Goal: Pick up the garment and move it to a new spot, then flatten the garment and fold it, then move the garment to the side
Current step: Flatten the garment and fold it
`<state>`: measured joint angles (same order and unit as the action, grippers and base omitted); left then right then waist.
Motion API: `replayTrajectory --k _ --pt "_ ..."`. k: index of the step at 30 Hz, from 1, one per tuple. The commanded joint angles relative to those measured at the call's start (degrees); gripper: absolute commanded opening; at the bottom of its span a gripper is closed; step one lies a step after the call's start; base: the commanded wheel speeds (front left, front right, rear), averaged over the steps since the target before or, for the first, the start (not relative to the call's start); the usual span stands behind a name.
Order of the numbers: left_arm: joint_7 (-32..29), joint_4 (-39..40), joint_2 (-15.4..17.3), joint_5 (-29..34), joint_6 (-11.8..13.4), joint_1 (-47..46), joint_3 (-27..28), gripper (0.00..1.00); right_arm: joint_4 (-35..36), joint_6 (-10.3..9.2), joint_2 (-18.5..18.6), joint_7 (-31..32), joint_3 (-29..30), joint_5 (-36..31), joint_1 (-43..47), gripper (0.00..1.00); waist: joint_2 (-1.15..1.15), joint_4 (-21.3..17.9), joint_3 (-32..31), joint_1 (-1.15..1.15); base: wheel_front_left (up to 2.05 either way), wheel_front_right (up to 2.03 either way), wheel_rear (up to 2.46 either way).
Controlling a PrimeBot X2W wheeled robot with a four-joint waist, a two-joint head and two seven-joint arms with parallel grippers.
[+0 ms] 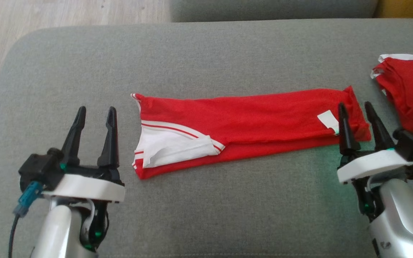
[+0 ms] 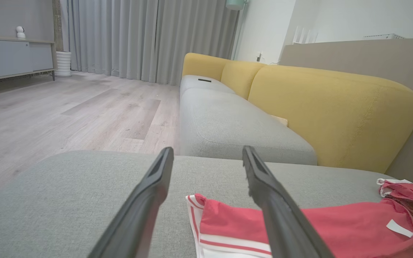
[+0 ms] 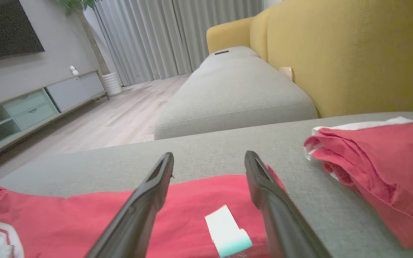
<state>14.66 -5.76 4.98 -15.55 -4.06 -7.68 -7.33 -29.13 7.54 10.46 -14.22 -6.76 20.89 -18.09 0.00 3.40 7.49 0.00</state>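
Red fabric garment with white striped trim (image 1: 249,118) lies flat on the grey fabric cushion (image 1: 206,53), a long narrow strip running left to right. Looks already folded lengthwise. White sleeve panel (image 1: 170,147) is at its left end, small white label (image 1: 327,119) near its right end. A second red garment (image 1: 407,89), bunched, sits just past the right end, not touching the strip.

Step in hand, my read: end-over-end fold to shorten the strip.
- Grab the right end through all layers, not just the top ply. Go in low and get a fingertip under the stack at the hem.
- Lift only enough to clear, carry it left in an arc, and lay it down with the edges lined up on the lower layer.
- Use the other hand to pin the middle or the left end so the strip doesn't drag.
- Main risk: snagging the bunched piece on the right. Stay clear of it.

Left hand (image 1: 96,108): fingers spread wide, empty, pointing away from the robot, at the near left and apart from the garment's left end.

Right hand (image 1: 354,104): fingers also spread wide, holding nothing. The tips are over the strip's right end, with the label close by. Can't tell whether they touch the cloth.
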Motion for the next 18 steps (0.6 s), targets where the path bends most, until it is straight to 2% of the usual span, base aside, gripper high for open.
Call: replayTrajectory --k 1,8,12,18 --pt "0.33 1.52 0.05 0.9 -0.68 -3.17 2.87 1.0 0.62 -0.05 -0.37 -0.34 0.34 -1.51 -2.25 1.0 0.0 0.34 0.49 0.0 0.0 0.0 0.0" --pt "0.33 0.73 -1.43 2.48 -2.64 -4.34 3.56 1.0 -7.88 -0.05 -2.7 3.2 10.08 -9.01 -5.77 1.0 0.0 1.41 2.71 0.0 0.0 0.0 0.0" --pt "0.33 0.1 -1.76 2.6 -3.11 -4.73 2.91 1.0 -12.78 -0.05 -4.29 5.07 16.69 -13.55 -7.62 1.0 0.0 2.15 3.86 0.0 0.0 0.0 0.0" --pt "0.33 -0.43 -1.96 2.46 -3.32 -5.15 2.73 1.0 -17.26 -0.05 -5.72 6.22 22.51 -18.2 -9.37 1.0 0.0 2.69 4.62 0.0 0.0 0.0 0.0"
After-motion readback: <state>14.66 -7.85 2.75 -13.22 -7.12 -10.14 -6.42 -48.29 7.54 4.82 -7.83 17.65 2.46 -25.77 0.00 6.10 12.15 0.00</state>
